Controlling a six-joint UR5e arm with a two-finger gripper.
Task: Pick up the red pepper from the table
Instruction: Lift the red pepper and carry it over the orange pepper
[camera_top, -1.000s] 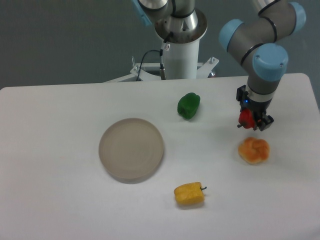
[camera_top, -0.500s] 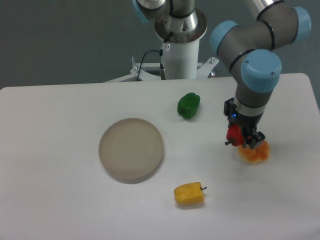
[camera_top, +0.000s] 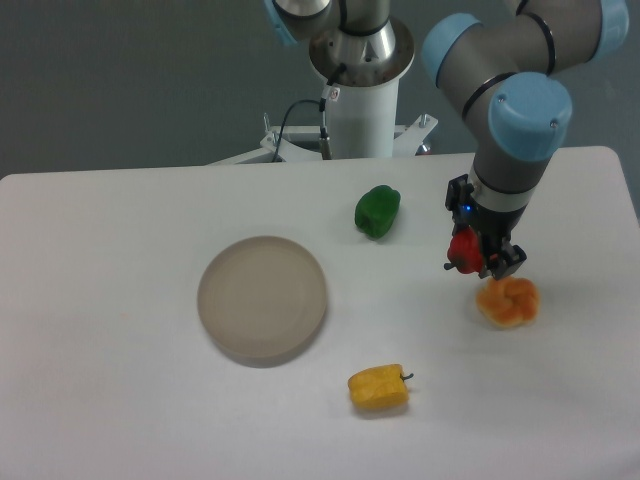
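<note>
Claw (camera_top: 478, 258) is pinching the red pepper (camera_top: 464, 250), fingers closed on it from both sides w/ the dark stem poking out to the left. Pepper looks clear of the bench (camera_top: 100, 400), hanging just above and left of the bread roll (camera_top: 508, 302); can't tell the exact gap from this one view, but no contact w/ the surface shows. So the grab seems made and the lift is the step in hand.

To do it well, my judgement: go straight up, slow, no sideways swing, since the bread roll sits right under the claw's lower right edge and a low drift could knock it. Pepper is small, glossy, rounded, prob. slippery, so keep the squeeze steady and don't tilt the wrist; it sits toward the left side of the fingers, so a jerk may let it rotate or pop out. Get good clearance before any travel.

Containers: only one dish-like thing, a round grey plate (camera_top: 262, 298) left of centre, well apart from the claw. Nothing on it. Green pepper (camera_top: 377, 211) lies on the bench above and right of the plate, yellow pepper (camera_top: 379, 388) below and right of it, neither touching the plate. Task doesn't call for the plate, as far as the wording goes.
</note>
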